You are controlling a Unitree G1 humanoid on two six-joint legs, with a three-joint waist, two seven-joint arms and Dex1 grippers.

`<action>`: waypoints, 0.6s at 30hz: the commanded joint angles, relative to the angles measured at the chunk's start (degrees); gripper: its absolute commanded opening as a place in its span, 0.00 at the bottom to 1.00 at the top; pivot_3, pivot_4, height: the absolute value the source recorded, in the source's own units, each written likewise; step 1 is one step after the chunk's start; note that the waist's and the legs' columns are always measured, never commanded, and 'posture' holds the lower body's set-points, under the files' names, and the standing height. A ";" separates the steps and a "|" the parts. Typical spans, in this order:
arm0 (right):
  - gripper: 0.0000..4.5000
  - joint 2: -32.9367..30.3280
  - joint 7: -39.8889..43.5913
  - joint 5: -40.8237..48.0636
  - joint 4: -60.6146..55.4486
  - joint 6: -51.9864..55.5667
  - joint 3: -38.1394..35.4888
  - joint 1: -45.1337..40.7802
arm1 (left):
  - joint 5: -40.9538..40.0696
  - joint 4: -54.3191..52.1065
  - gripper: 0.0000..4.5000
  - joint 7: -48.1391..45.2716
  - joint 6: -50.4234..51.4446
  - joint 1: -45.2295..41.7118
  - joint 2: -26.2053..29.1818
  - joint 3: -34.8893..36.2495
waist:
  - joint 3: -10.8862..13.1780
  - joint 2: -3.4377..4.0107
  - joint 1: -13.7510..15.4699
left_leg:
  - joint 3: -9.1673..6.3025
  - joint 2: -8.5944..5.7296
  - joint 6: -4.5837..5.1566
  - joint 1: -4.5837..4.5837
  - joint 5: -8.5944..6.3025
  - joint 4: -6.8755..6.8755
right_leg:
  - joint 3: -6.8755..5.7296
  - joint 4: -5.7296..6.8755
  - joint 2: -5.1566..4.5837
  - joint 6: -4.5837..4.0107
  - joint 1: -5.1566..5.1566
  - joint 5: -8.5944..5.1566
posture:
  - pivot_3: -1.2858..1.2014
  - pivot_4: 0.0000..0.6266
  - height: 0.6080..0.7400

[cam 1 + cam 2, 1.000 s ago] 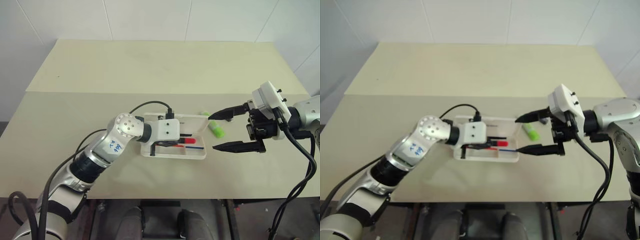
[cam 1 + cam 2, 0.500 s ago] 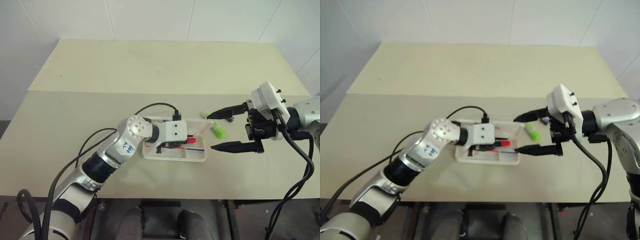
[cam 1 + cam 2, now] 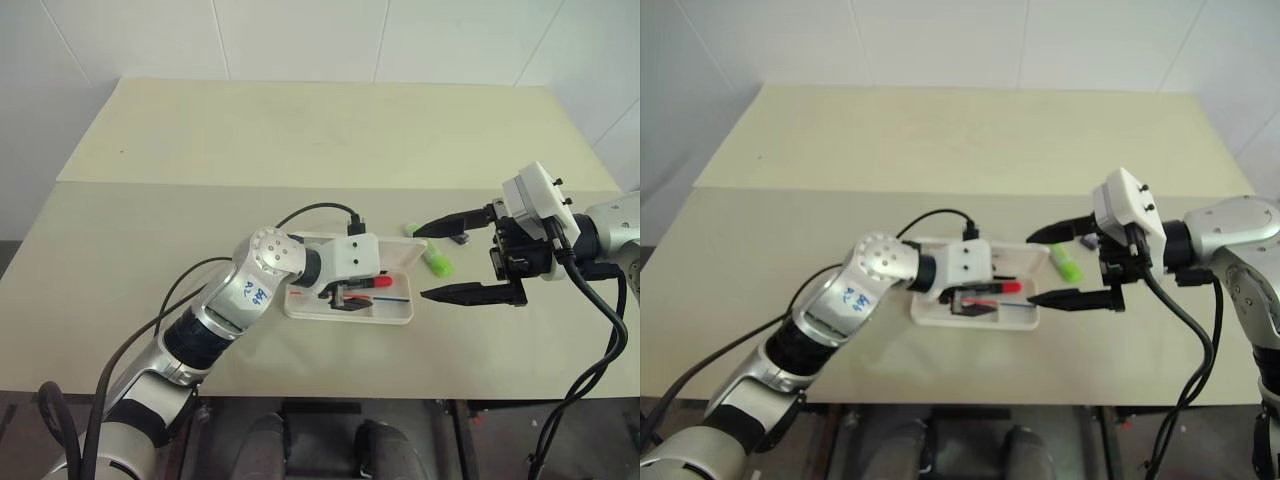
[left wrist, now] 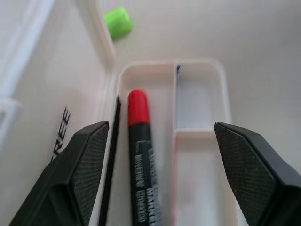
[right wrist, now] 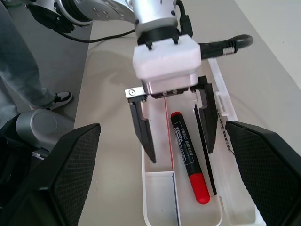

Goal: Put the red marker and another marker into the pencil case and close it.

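Observation:
The pencil case [image 3: 398, 317] lies open on the table, its lid [image 3: 402, 250] folded back on the far side. In the tray lies the red marker [image 4: 140, 155], red cap toward the right, beside a thin black pen [image 4: 111, 160]. My left gripper [image 3: 345, 297] hangs open over the tray, one finger on each side of the marker [image 5: 187, 149] and apart from it. The lime-green highlighter [image 3: 434, 260] rests on the table just past the case's right end. My right gripper [image 3: 420, 263] is open there, above the table, pointing left at the case.
A small dark object [image 3: 460, 238] lies on the table behind the highlighter. Thin red and blue stripes run along the tray's divider. A person's leg and shoe [image 5: 33, 70] stand beside the table. The table's far half is bare.
My left gripper has come down open and the red marker still lies loose in the tray. The right gripper has stayed where it was.

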 commanded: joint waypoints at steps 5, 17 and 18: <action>1.00 -0.47 0.80 -5.49 12.35 -4.08 -0.33 3.68 | -7.02 -6.22 0.85 0.09 5.97 1.89 1.10 5.59 | 0.00 0.00 0.13 | -0.01 -0.01 0.01 0.01 -0.01 0.07 | -0.01 -0.02 -0.02 0.00 0.05 0.00 | 0.52 0.24 1.00; 1.00 4.28 -7.00 -17.76 24.45 -7.41 4.27 0.91 | -16.39 -18.32 0.85 0.13 13.50 2.91 9.11 13.06 | -0.01 0.03 -0.19 | 0.01 0.01 0.00 0.02 -0.01 0.05 | 0.05 -0.01 0.00 0.00 0.01 0.00 | 0.52 0.24 1.00; 1.00 4.61 -7.21 -18.13 24.83 -7.37 4.46 0.59 | -17.45 -19.00 0.85 0.32 14.43 2.93 9.61 14.40 | -0.01 0.04 -0.23 | 0.01 0.02 0.00 0.02 -0.01 0.04 | 0.05 -0.02 0.01 0.00 0.01 0.00 | 0.52 0.24 1.00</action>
